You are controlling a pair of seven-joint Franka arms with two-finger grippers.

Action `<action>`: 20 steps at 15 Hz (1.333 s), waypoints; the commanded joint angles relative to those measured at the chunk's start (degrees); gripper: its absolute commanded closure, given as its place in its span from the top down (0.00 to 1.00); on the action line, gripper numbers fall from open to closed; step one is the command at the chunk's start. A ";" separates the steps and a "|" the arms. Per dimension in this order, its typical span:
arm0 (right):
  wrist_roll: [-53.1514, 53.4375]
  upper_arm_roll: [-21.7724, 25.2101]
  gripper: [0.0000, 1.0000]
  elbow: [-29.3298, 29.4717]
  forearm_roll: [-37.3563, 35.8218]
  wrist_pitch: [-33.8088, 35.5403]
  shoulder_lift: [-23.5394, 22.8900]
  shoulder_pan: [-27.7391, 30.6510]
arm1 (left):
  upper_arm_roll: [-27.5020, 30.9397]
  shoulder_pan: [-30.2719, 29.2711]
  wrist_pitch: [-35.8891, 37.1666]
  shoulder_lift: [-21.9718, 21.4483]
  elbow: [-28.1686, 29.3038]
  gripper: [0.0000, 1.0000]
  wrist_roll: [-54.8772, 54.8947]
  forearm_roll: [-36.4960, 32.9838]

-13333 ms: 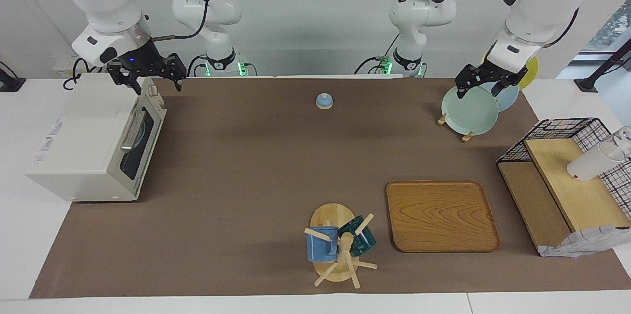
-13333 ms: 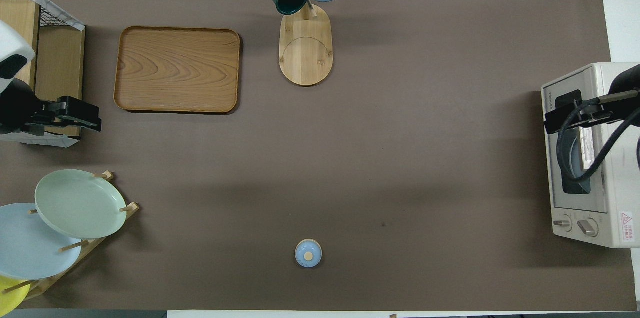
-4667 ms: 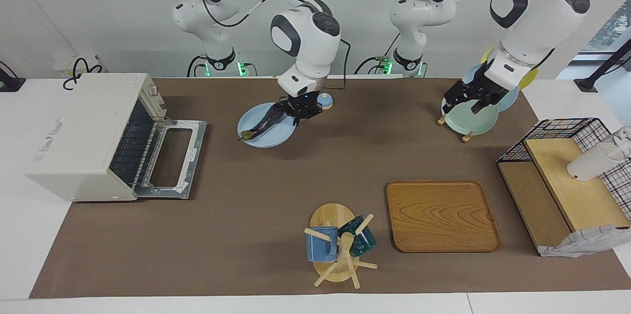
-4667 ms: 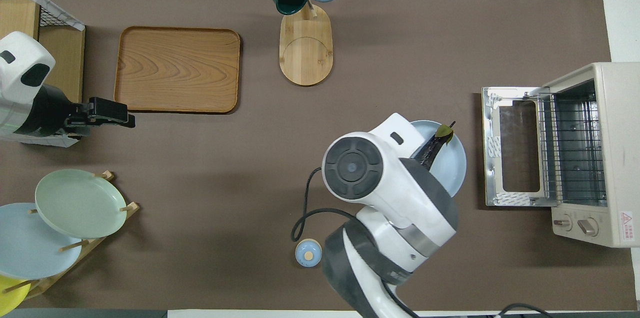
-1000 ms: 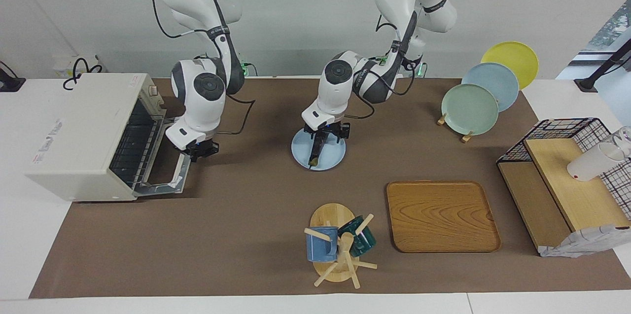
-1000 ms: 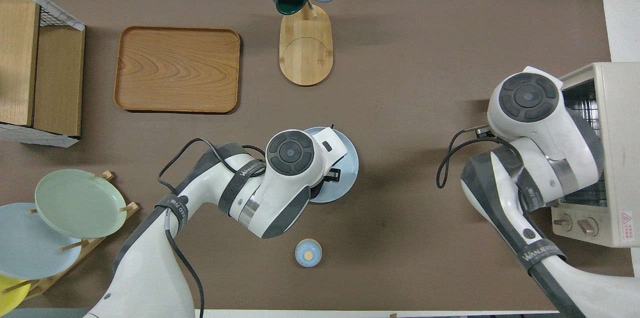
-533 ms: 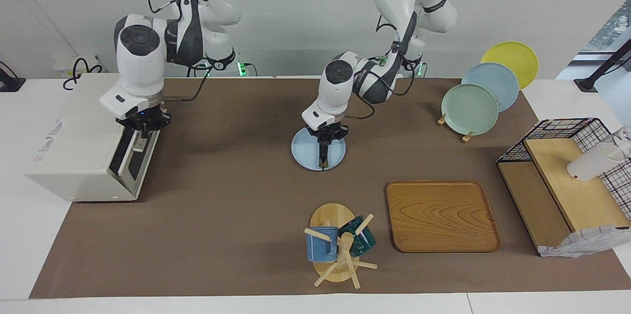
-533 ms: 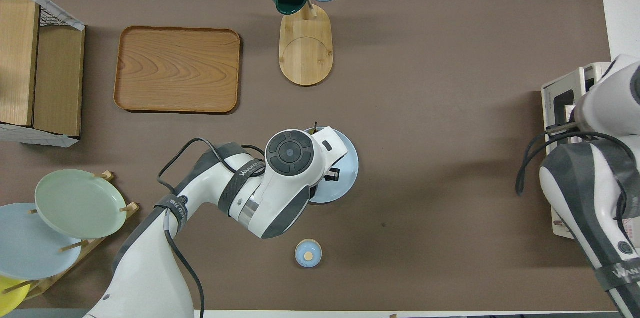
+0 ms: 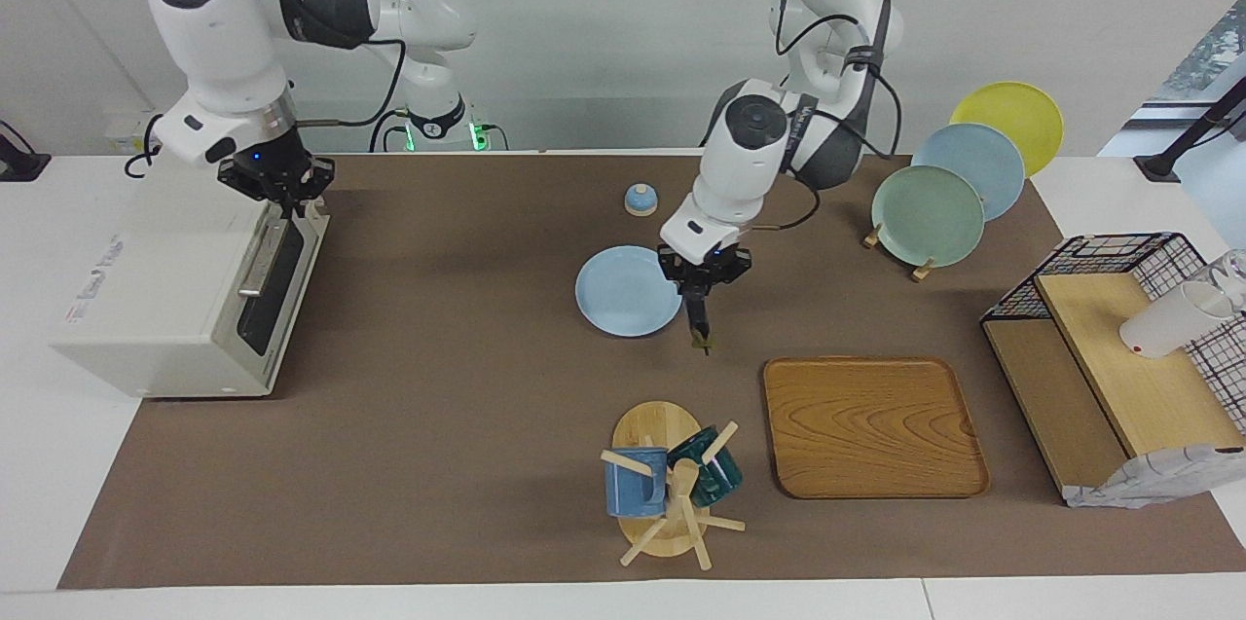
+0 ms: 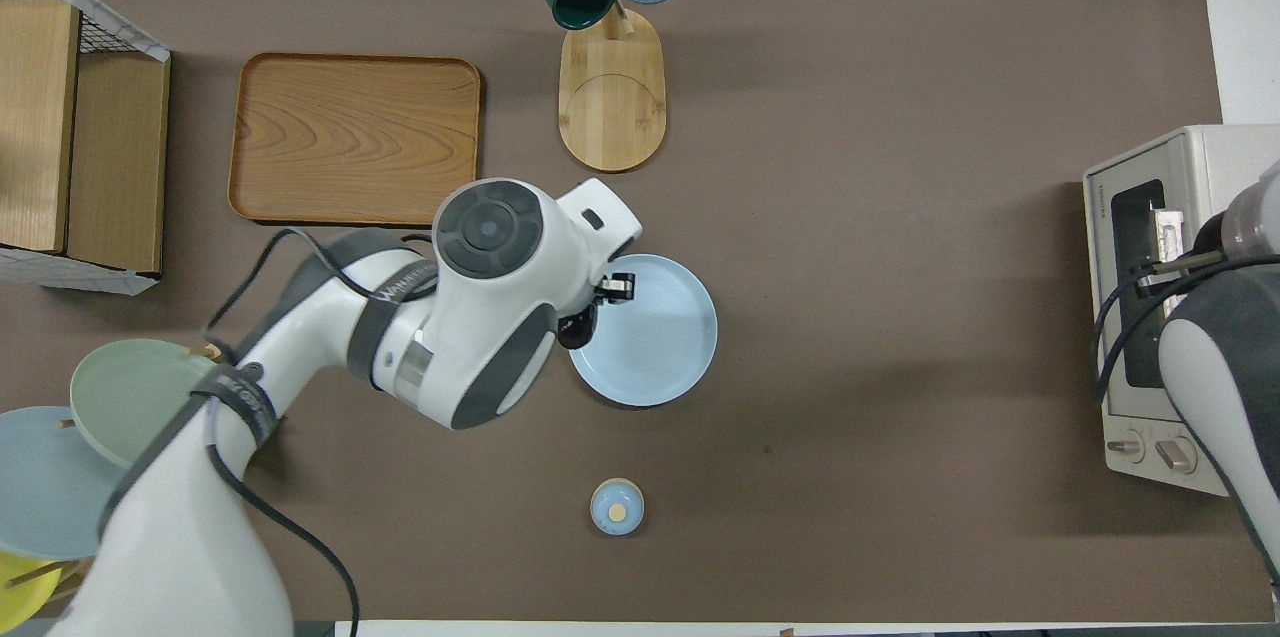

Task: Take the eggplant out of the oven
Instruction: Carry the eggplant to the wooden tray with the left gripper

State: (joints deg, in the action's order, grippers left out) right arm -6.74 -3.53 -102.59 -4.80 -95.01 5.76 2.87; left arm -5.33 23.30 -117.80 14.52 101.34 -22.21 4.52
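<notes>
The eggplant [image 9: 698, 320] lies level in my left gripper [image 9: 697, 301], which is shut around its middle. It hangs over the brown mat, beside the light blue plate [image 9: 623, 294], between that plate and the wooden tray [image 9: 871, 425]. The plate holds nothing. In the overhead view the left arm hides most of the eggplant; the plate [image 10: 660, 337] shows there. The cream oven [image 9: 165, 289] stands at the right arm's end of the table with its glass door [image 9: 273, 284] shut. My right gripper [image 9: 285, 197] is at the door's top edge. The oven also shows in the overhead view [image 10: 1200, 167].
A mug tree [image 9: 667, 484] with two mugs stands farther from the robots than the plate. A small blue lid [image 9: 640, 200] lies nearer to them. A plate rack [image 9: 930, 211] and a wire shelf [image 9: 1119, 357] are at the left arm's end.
My left gripper has lifted the eggplant off the blue plate and carried it toward the wooden tray. My right gripper, which pushed the oven door shut, has risen to the door's top edge.
</notes>
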 commanded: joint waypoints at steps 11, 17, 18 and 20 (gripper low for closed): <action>3.93 0.80 1.00 8.54 4.45 10.72 -4.00 -4.53 | -0.56 -21.62 -0.66 16.32 -14.68 0.00 20.10 -4.43; 4.37 1.69 1.00 10.74 4.28 8.97 -6.11 -5.60 | -0.56 -19.34 -6.03 17.73 -14.42 0.00 19.30 -2.06; 4.28 1.69 1.00 10.83 4.28 9.05 -6.03 -5.51 | -0.56 -19.51 -7.17 17.73 -13.81 0.00 19.39 -2.41; 4.20 1.78 1.00 11.44 4.63 8.97 -5.67 -4.63 | -0.47 -19.34 -8.67 17.65 -12.66 0.00 19.39 -2.41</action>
State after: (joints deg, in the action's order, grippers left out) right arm -2.69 -2.34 -92.94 -1.72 -86.10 0.41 -2.12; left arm -6.34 3.56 -124.30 31.61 88.29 -2.54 1.83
